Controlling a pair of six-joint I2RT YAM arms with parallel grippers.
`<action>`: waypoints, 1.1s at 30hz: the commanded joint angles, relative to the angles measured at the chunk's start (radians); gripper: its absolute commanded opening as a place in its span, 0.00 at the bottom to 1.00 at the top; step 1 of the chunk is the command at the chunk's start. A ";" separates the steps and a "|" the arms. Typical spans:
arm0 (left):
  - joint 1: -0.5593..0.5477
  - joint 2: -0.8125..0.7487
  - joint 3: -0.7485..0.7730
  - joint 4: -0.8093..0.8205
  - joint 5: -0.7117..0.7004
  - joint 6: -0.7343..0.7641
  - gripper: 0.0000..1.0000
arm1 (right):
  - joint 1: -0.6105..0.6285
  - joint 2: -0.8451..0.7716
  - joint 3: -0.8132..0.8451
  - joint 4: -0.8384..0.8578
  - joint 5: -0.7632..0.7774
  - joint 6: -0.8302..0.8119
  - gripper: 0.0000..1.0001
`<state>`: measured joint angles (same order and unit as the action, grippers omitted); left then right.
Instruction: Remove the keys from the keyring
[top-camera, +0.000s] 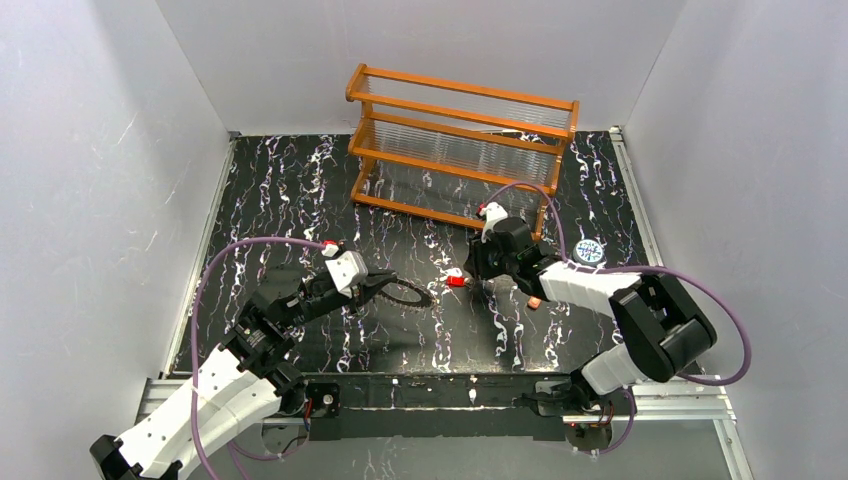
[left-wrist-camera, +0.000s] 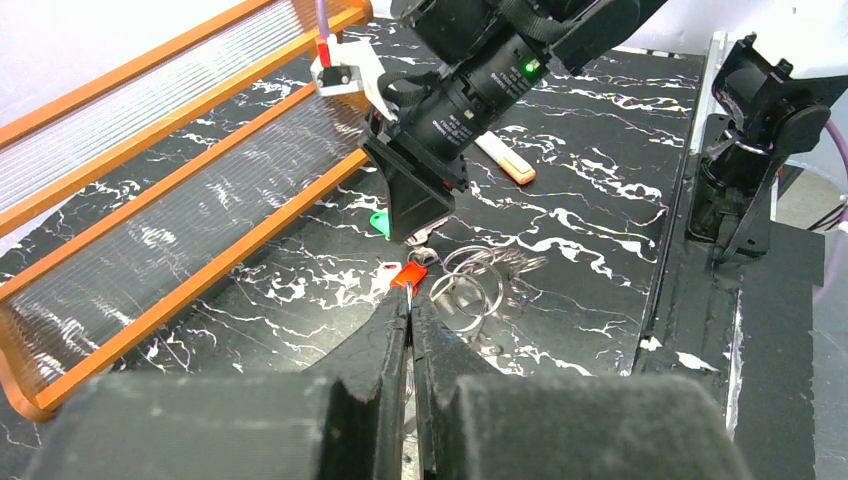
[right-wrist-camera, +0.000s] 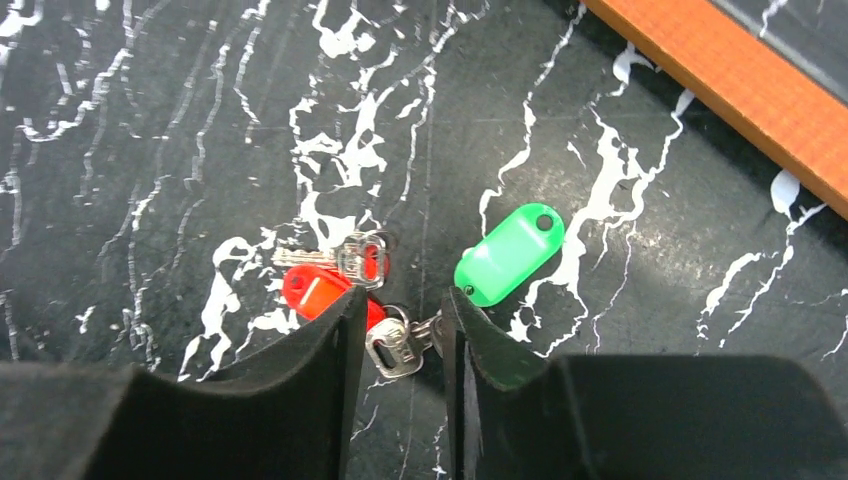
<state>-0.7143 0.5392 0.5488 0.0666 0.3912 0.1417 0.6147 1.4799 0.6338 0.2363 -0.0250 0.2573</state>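
Note:
The keyring (left-wrist-camera: 470, 285) shows as a bunch of thin silvery wire rings hanging from my left gripper. My left gripper (left-wrist-camera: 410, 300) is shut on a thin ring wire, its tips high above the table. In the top view the left gripper (top-camera: 392, 275) points right at the red tag (top-camera: 457, 280). My right gripper (right-wrist-camera: 400, 310) stands tips-down over the black marbled table, its jaws narrowly apart above a silvery key head (right-wrist-camera: 393, 347) with its small link ring. A red tag (right-wrist-camera: 312, 290), a second small key (right-wrist-camera: 362, 258) and a green tag (right-wrist-camera: 510, 252) lie just beyond its tips.
An orange wooden rack (top-camera: 460, 135) with clear slats stands at the back, close behind the right gripper (top-camera: 472, 275). A blue-white round lid (top-camera: 589, 251) lies to the right. A clear tube with an orange cap (left-wrist-camera: 505, 160) lies under the right arm. White walls close in three sides.

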 joint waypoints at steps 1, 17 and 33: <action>0.010 -0.008 -0.006 0.054 0.036 0.001 0.00 | -0.006 -0.093 0.038 0.036 -0.080 -0.024 0.46; 0.044 0.160 0.011 0.157 0.393 0.051 0.00 | 0.057 -0.367 -0.176 0.272 -0.427 -0.034 0.67; 0.078 0.335 0.042 0.202 0.630 0.033 0.00 | 0.232 -0.345 -0.412 0.761 -0.356 -0.105 0.71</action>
<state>-0.6430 0.8936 0.5617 0.2016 0.9497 0.1879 0.8051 1.1213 0.2333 0.7979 -0.4316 0.1905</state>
